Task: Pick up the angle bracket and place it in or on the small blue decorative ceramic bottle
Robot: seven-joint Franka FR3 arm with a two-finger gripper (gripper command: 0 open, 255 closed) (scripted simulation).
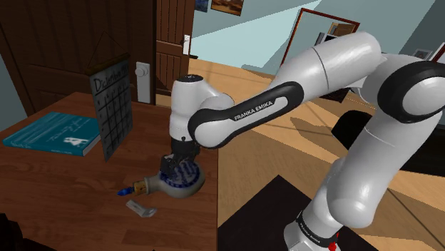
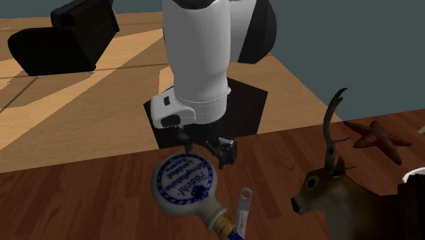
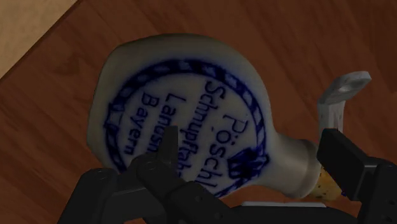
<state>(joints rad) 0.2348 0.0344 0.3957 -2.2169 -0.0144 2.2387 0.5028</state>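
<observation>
In the wrist view one black finger (image 3: 347, 159) hides the near end of the angle bracket (image 3: 337, 95) and part of the cork (image 3: 326, 183) in the neck of the bottle (image 3: 184, 108). In the second exterior view the bottle's stoppered end is cut off by the picture's lower edge. In the shoulder view the hand's small dark fingers blend with the bottle's blue pattern, so they are hard to make out there.

The bottle, pale with a blue ring and blue lettering, lies flat on the wooden table (image 3: 51, 159). The gripper (image 3: 249, 141) hangs just over the bottle's round body. It is released, with its fingers standing apart and grasping nothing. Whether the fingertips touch the bottle's face I cannot tell.

The angle bracket, pale grey with a hole in its far end, lies on the table just beside the bottle's neck. It sits outside the gripper's span, just past the finger on the neck side.
</observation>
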